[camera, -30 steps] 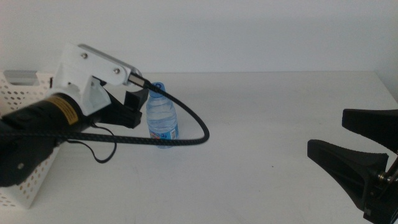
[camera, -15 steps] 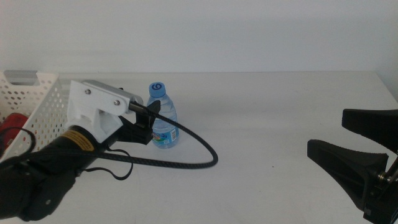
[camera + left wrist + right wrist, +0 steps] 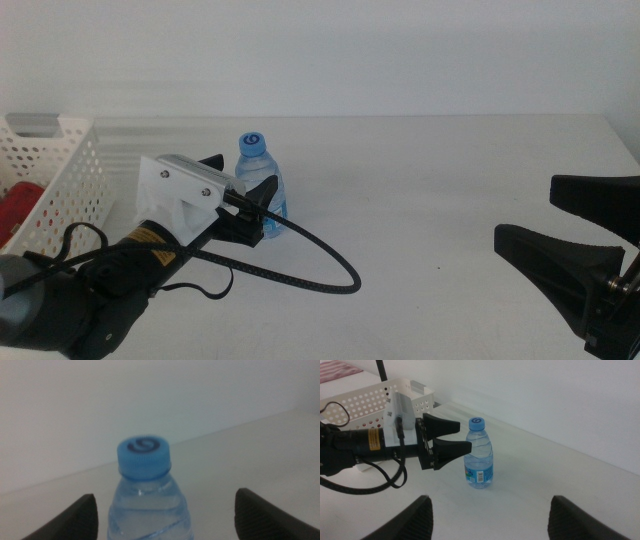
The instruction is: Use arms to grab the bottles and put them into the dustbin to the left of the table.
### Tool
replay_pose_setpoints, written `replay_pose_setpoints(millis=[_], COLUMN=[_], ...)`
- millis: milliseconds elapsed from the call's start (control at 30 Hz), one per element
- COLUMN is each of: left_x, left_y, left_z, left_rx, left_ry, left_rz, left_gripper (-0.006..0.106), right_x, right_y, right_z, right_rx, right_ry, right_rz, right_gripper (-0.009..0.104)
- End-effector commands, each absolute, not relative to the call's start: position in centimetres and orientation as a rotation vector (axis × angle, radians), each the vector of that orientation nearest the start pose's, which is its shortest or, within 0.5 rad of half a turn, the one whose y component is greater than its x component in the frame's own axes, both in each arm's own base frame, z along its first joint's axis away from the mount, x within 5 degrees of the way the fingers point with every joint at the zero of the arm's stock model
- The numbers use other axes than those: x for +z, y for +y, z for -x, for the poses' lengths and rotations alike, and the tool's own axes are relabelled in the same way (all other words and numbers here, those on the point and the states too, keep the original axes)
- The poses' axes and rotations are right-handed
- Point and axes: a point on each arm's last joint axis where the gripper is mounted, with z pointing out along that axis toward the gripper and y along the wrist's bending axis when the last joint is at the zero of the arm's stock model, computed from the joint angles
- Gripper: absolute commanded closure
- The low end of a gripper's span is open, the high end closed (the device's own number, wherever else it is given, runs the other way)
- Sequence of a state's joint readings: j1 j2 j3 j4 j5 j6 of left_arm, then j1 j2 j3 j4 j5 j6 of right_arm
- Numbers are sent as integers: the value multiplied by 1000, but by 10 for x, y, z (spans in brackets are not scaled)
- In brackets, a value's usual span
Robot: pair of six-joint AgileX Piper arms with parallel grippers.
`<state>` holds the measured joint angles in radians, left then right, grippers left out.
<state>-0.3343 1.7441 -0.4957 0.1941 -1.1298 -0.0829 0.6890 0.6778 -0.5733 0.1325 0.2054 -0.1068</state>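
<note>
Left hand (image 3: 245, 172) has swung back from the dustbin (image 3: 60, 170), jaws wide around the water bottle (image 3: 262, 190) on the bench (image 3: 440, 190). Left wrist: bottle (image 3: 147, 495) centred between them, ungripped. Right wrist: same; right hand (image 3: 487, 515) waits, wide.

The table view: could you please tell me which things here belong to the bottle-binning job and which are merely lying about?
Job:
- water bottle, upright between the open left gripper jaws
- dustbin, red can inside
- right gripper, waiting, open

Lying about:
- nothing else visible on the table
</note>
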Motion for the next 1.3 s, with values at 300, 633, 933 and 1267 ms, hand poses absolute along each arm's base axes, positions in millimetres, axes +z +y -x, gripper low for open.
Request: replay_pose_setpoints(millis=[300, 633, 933, 1267], left_x=[189, 169, 146, 147], left_y=[-121, -131, -134, -131], left_z=[-307, -336, -344, -346], left_rx=[-431, -436, -435, -542], left_ry=[1460, 1483, 1526, 1522], left_rz=[-319, -316, -326, -162], left_gripper=[10, 10, 10, 36], right_x=[344, 344, 344, 344], right_y=[92, 92, 92, 92], right_z=[-111, -111, -111, -111], right_rx=[532, 532, 532, 532], right_ry=[1612, 1612, 1612, 1612], right_rz=[576, 576, 576, 576], right_gripper=[35, 35, 35, 35])
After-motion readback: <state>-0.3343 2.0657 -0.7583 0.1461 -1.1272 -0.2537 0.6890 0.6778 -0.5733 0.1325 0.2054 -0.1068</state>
